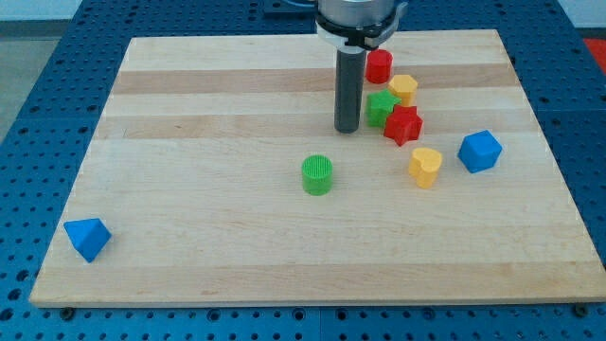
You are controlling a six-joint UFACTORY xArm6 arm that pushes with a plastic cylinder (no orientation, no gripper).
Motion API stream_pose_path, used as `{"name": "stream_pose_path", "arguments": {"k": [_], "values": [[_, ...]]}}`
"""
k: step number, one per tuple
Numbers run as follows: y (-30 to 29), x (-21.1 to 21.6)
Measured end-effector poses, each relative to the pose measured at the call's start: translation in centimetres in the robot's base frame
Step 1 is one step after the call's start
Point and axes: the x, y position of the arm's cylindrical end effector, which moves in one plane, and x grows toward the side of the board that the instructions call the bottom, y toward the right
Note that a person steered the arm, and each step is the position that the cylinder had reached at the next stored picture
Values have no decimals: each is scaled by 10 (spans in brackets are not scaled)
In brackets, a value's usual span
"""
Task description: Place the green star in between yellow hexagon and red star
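Note:
The green star (382,107) lies in the upper right part of the wooden board (208,208). The yellow hexagon (403,89) sits just above and to its right, touching it. The red star (403,125) sits just below and to its right, also touching it. So the green star is wedged against both from the view's left. My tip (347,129) stands just left of the green star, a small gap apart. The dark rod rises from it to the arm at the view's top.
A red cylinder (379,66) stands above the yellow hexagon. A yellow heart-like block (425,166) and a blue hexagon-like block (480,151) lie to the right. A green cylinder (317,175) is at mid-board. A blue triangle-like block (87,238) sits at bottom left.

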Motion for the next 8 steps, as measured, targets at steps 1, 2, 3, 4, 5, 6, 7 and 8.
{"name": "stream_pose_path", "arguments": {"k": [1, 2, 3, 4, 5, 6, 7, 8], "values": [[8, -9], [13, -13], [25, -13], [43, -14], [54, -17], [51, -16], [35, -17], [38, -23]]}}
